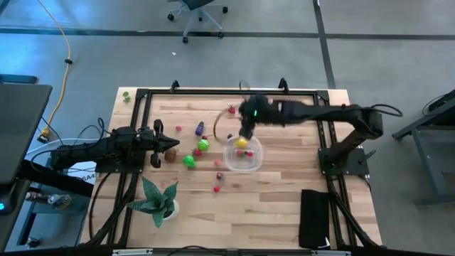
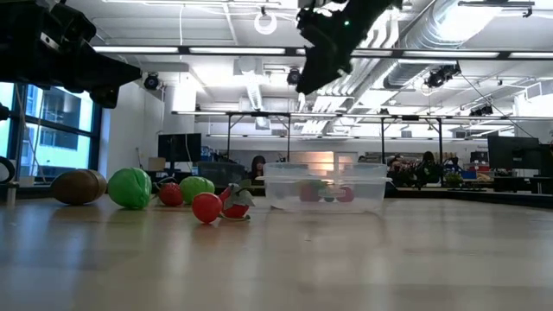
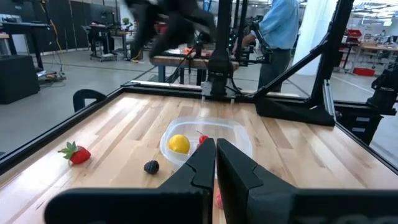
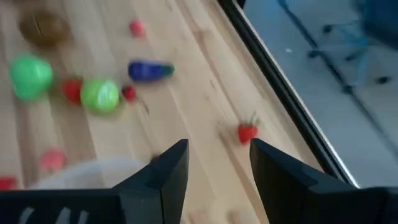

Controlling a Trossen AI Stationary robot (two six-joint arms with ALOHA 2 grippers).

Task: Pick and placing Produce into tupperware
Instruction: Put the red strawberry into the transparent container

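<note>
- The tupperware (image 1: 243,154) sits mid-table, a yellow piece (image 1: 242,143) and red ones inside.
- The right gripper (image 1: 248,130), jaws parted and empty, hangs above its far rim.
- Loose produce (image 1: 190,161) lies leftward; a strawberry (image 4: 247,132) lies toward the table's far edge, nearest this gripper.
- The left gripper (image 1: 169,147), clenched and empty, waits by the left edge.

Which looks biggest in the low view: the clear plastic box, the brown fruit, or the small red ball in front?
1. Clear plastic container
2. Brown oval fruit
3. Small red ball

The ball sits nearest the camera yet looks smallest, so the order seems safe.
</note>
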